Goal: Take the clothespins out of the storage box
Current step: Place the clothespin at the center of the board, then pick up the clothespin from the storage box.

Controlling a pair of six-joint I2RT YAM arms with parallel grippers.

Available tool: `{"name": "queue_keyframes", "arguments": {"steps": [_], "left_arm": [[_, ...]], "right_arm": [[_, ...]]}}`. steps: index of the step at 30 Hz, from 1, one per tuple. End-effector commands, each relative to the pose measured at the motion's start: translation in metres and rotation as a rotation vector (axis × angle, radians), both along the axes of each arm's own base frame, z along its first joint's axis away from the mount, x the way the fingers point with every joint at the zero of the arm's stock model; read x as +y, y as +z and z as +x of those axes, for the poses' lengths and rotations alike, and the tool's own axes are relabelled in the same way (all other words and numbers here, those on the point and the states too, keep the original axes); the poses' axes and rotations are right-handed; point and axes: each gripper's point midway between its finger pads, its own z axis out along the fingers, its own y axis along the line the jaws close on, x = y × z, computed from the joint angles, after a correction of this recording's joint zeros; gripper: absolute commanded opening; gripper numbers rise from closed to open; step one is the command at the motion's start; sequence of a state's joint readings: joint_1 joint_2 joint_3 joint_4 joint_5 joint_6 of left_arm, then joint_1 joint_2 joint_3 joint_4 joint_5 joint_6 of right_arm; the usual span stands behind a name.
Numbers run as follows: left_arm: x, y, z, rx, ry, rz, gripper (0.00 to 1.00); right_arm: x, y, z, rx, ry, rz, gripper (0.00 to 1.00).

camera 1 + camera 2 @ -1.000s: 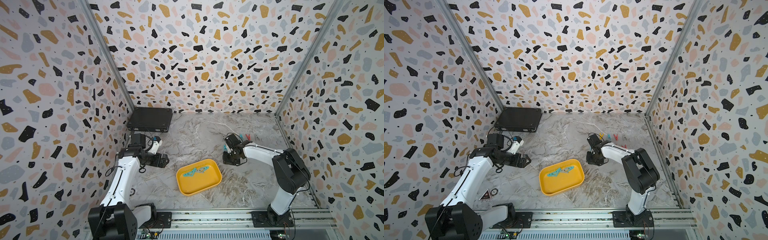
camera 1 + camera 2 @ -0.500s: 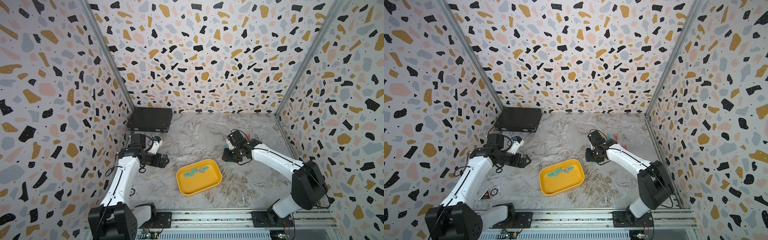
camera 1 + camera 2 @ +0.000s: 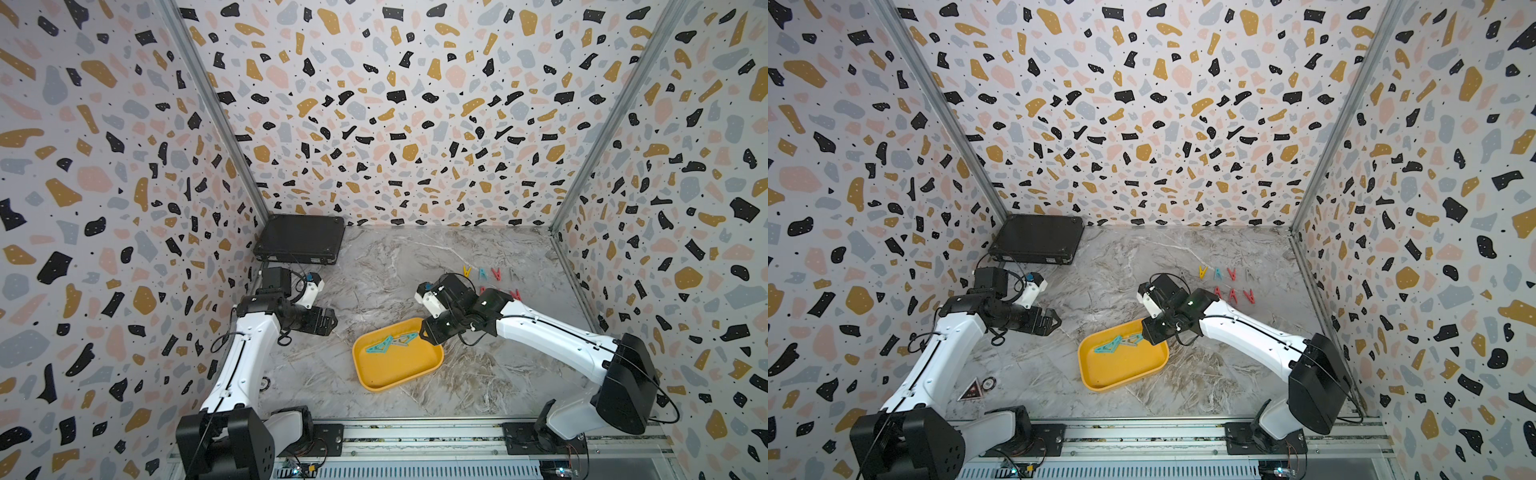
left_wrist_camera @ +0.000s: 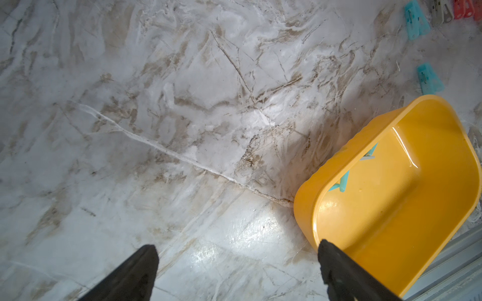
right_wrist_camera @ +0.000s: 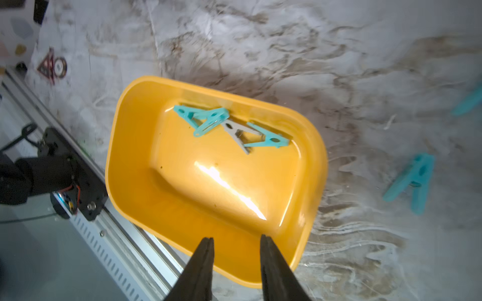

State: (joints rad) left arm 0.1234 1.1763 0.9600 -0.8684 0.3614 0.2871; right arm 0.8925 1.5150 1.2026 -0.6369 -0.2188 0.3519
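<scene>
Right wrist view is giving us the clothespins point(image 5: 219, 114) best: teal ones and a grey one are lying touching inside the storage box point(image 5: 114, 156), along one long wall. The right gripper point(image 5: 236, 238) is hovering over the box's edge, jaws parted and empty. The left gripper point(image 4: 237, 250) is hanging wide open, holding nothing. Loose clothespins point(image 3: 1225, 284) are sitting in two rows on the marble-patterned table point(image 3: 1100, 270). We are finding the warning sticker point(image 3: 970, 390) too small to read. Terrazzo-print walls point(image 3: 1142, 104) are enclosing everything.

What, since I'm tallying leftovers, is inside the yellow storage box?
Teal clothespins and one grey clothespin, overlapping along one wall of the storage box. Overlap hides the exact count; the right gripper covers a small strip of its floor.
</scene>
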Motion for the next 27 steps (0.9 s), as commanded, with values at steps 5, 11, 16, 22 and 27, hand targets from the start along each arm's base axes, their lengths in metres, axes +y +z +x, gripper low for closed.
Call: {"name": "queue_keyframes", "arguments": {"steps": [5,11,16,22,27], "left_arm": [[0.005,-0.002,0.002,-0.007,0.02,0.008,1.0],[0.005,-0.002,0.001,-0.004,0.019,0.003,1.0],[0.004,-0.003,0.001,-0.001,0.017,-0.001,1.0],[0.004,-0.003,0.001,-0.001,0.016,-0.003,1.0],[0.004,-0.002,0.001,-0.002,0.016,-0.005,1.0]], "right_arm": [[0.027,-0.021,-0.011,-0.057,0.201,-0.085,0.34],[0.046,-0.045,-0.011,-0.077,0.308,-0.156,0.33],[0.057,-0.053,-0.006,-0.108,0.369,-0.176,0.32],[0.063,-0.062,0.004,-0.149,0.418,-0.211,0.29],[0.067,-0.076,0.011,-0.158,0.433,-0.245,0.29]]}}
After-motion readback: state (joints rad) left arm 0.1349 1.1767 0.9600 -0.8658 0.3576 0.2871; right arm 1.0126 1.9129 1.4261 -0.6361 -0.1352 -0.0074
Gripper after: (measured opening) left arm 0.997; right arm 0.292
